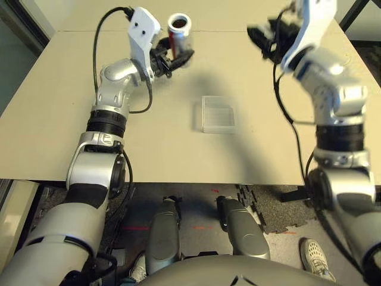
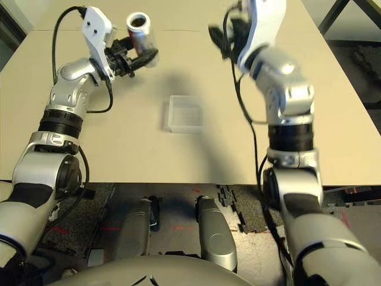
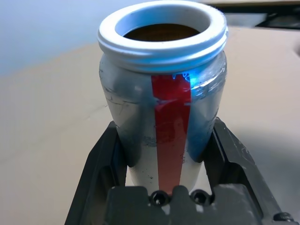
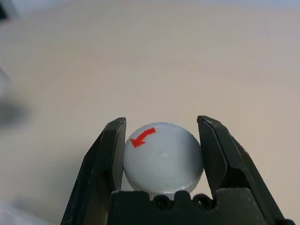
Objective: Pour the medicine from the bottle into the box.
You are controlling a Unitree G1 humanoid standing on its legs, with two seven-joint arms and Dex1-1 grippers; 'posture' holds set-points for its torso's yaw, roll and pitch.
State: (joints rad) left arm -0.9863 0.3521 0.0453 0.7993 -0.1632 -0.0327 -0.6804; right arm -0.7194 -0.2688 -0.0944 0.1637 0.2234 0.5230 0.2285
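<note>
On the left, I am holding the one bottle (image 1: 179,34) upright and uncapped in my left hand (image 1: 172,58), its fingers clamped tight on the silver body above the desk (image 1: 71,107). The one clear box (image 1: 216,114) is sitting mid-desk, well apart from the bottle. My right hand (image 4: 161,161) is gripping the single round grey cap (image 4: 162,157). I cannot make out the medicine inside. Tipping before I am over the box would, I judge, scatter it onto the desk.

place: lab/test room | cue: bare beige table (image 1: 89,107) | cue: foam floor mat (image 1: 271,214)
</note>
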